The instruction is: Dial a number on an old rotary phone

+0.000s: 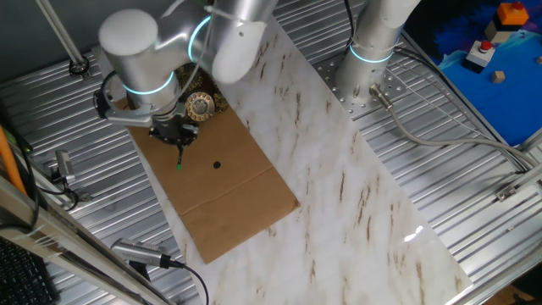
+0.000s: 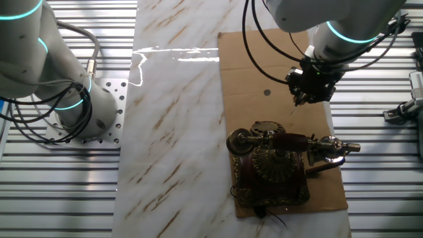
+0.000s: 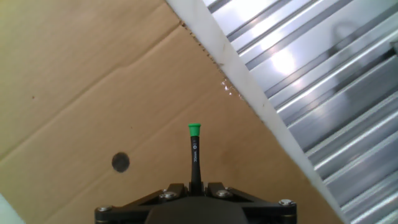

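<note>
The old rotary phone [image 2: 274, 165] is seen standing at one end of a brown cardboard sheet [image 2: 264, 73] laid on the marble-patterned worktop [image 2: 175, 119]. Its round dial [image 2: 276, 162] faces upward, and the brass-ended handset [image 2: 291, 142] is laid across the cradle. In one fixed view only part of the phone [image 1: 201, 103] is shown, the rest being hidden behind the arm's wrist.

The gripper [image 2: 299, 99] is held above the bare cardboard, just beside the phone on its dial side and not touching it. The fingers [image 3: 211, 188] are seen clamped on a thin black stick [image 3: 195, 163] with a green tip [image 3: 194, 129]; the stick is pointed at the cardboard, with its tip apart from the dial. In the hand view the phone is not shown at all; only cardboard, the white edge of the worktop and the ribbed metal surface [image 3: 323, 93] beyond are visible.

A small dark round mark [image 3: 120, 162] is seen on the cardboard near the stick. Nothing is seen between the stick and the phone. A second arm's base [image 2: 86, 106] is bolted down beside the worktop, well apart from the phone.
</note>
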